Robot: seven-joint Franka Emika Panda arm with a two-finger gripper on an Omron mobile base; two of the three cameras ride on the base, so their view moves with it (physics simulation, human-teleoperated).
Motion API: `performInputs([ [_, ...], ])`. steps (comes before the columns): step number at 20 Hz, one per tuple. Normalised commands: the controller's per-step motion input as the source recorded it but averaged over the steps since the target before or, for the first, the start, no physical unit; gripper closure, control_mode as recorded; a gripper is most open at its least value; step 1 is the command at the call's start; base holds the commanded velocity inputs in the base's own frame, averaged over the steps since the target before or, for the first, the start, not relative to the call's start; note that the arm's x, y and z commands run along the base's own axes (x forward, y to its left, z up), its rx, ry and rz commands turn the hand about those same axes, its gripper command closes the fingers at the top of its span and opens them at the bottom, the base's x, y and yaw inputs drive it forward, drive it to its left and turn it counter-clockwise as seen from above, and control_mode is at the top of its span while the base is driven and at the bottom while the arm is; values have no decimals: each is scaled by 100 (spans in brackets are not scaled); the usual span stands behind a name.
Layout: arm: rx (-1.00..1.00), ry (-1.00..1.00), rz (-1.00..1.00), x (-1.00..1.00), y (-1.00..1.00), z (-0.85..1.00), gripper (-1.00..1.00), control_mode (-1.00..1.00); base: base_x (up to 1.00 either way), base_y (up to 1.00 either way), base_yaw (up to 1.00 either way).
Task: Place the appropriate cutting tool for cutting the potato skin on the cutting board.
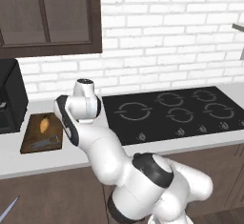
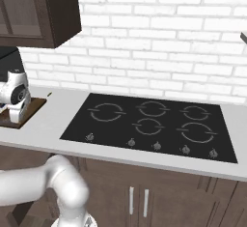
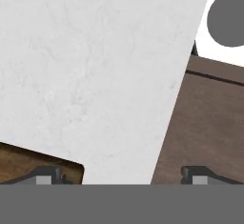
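The dark brown cutting board (image 1: 33, 135) lies on the white counter at the left. On its far half sits the small orange-tan potato (image 1: 44, 124). The dark grey peeler (image 1: 44, 143) lies flat on the board's near half. My hand hangs just right of the board, over the counter's front edge. In the hand view, my gripper (image 3: 122, 175) is open, its fingertips (image 3: 45, 175) spread wide with nothing between them. A corner of the cutting board (image 3: 28, 163) shows at the lower left of that view.
A black cooktop (image 1: 176, 111) fills the counter to the right. A black coffee machine (image 1: 9, 99) stands left of the board, under dark wall cabinets (image 1: 47, 13). A thin grey knife (image 1: 9, 209) lies low at the bottom left, below the counter.
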Motion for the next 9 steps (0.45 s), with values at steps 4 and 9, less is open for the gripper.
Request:
performInputs([
  [4, 9, 0, 0, -24, -70, 18, -100, -100, 0, 0, 0],
  [9, 10, -2, 0, -38, -73, 19, -100, -100, 0, 0, 0],
])
